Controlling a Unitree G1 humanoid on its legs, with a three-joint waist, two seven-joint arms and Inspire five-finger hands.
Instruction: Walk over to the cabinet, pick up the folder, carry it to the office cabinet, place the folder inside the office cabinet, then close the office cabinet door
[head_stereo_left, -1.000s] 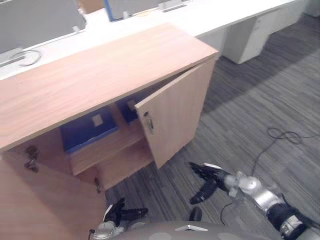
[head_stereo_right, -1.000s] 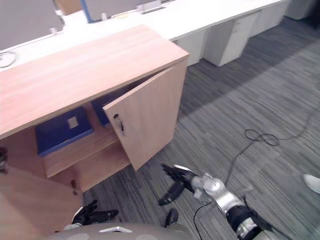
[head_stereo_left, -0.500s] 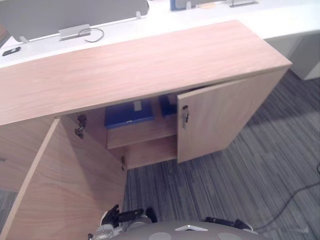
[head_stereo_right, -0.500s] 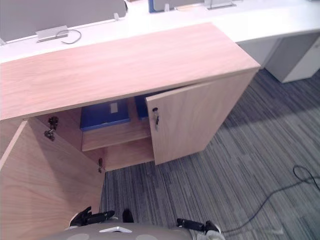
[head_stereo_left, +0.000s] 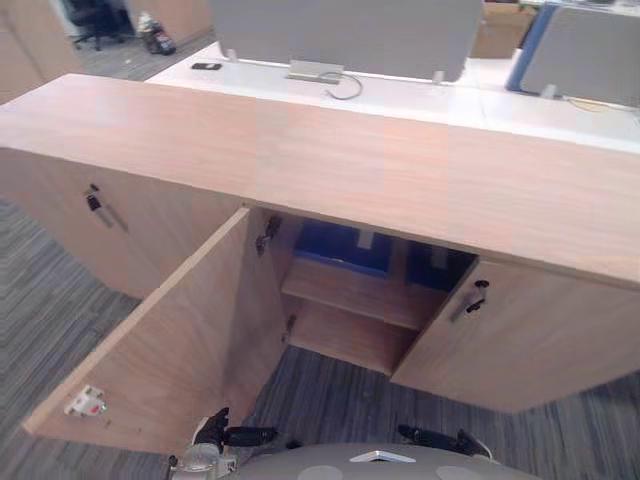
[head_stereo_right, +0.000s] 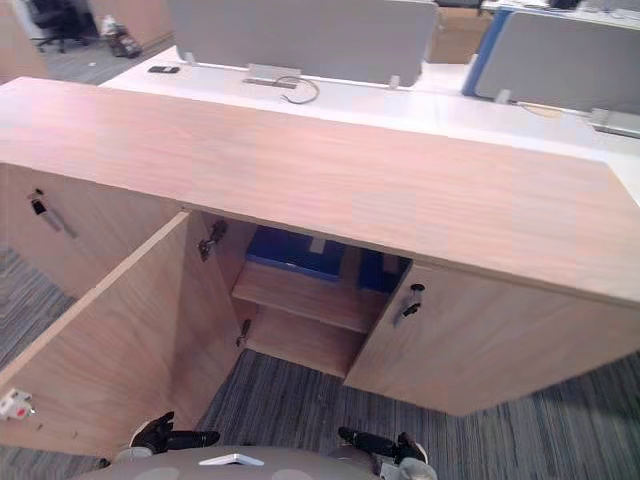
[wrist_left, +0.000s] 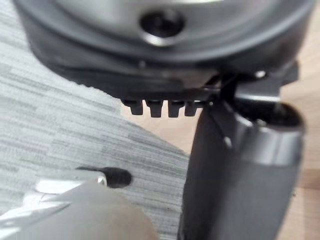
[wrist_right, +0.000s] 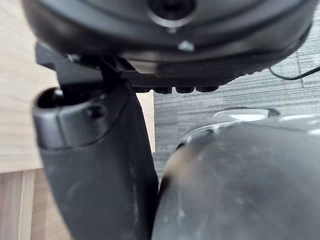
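Well beyond left robot hand (head_stereo_left: 214, 432) lies folder (head_stereo_left: 343, 250) (shelved).

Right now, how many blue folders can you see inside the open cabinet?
2. One blue folder lies on the shelf toward its left; the second folder lies to its right, by the right door. Others may be hidden.

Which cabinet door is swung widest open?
The left door, swung right out toward the robot; the right door is only ajar, and the far-left door is shut.

White labels (head_stereo_left: 366, 240) on blue folders (head_stereo_left: 340, 252) inside the open cabinet (head_stereo_left: 400, 170) are showing no legible writing.
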